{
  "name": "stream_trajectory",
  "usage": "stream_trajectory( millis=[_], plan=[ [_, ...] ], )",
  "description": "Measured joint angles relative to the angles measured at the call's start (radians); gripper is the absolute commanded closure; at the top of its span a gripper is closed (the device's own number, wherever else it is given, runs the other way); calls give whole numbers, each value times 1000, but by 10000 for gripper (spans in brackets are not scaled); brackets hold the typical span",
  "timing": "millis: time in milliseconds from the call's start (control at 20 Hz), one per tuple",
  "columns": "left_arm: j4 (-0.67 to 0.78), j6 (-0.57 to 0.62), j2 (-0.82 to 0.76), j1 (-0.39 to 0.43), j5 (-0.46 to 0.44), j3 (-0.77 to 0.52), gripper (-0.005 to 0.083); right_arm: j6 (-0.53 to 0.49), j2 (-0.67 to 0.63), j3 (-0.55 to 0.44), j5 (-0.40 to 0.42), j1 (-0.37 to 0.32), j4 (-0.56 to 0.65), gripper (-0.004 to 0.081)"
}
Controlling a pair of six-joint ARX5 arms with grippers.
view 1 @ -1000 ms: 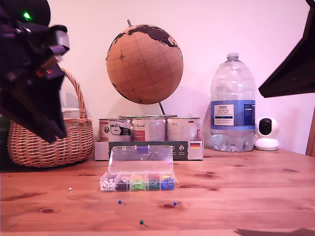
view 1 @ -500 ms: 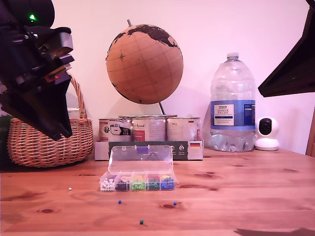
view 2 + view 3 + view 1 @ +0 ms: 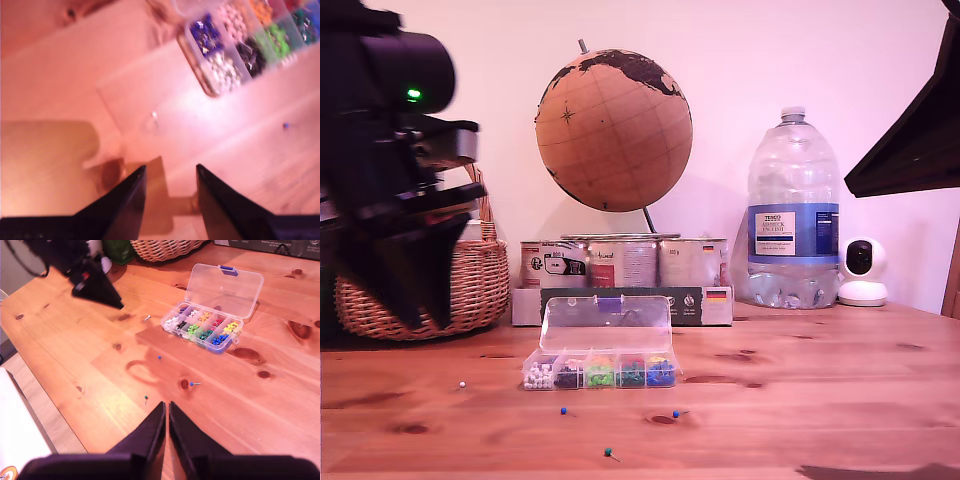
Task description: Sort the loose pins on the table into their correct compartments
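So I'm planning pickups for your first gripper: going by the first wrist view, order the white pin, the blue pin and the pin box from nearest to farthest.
1. White pin, on bare table just ahead of my first gripper.
2. Blue pin, well off to one side.
3. Pin box, beyond the white pin; the order of the last two is close.

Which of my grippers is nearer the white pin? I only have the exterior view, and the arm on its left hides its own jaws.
Observer: My first gripper. Its wrist view shows the white pin lying just ahead of the jaws, which stand open and empty.
Operator: And my second gripper?
Observer: My second gripper is shut with nothing in it, well above the table.
Operator: Does the box have only five sections?
Observer: No. The second wrist view shows two rows of sections in the box.
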Motion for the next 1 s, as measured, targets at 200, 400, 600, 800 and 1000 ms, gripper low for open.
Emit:
stream_trajectory(
  millis=[200, 400, 600, 800, 1000],
  plan=[
    [-35, 0, 92, 5, -1, 134, 494, 0, 0, 0, 0, 0, 0, 780],
    [-67, -5, 185, 8, -2, 195, 494, 0, 0, 0, 0, 3, 0, 780],
    [-68, -28, 227, 8, -5, 215, 494, 0, 0, 0, 0, 6, 0, 780],
    [-70, -32, 246, 8, -7, 219, 494, 0, 0, 0, 0, 6, 0, 780],
    [-74, -40, 262, 8, -9, 219, 494, 0, 0, 0, 0, 6, 0, 780]
  ],
)
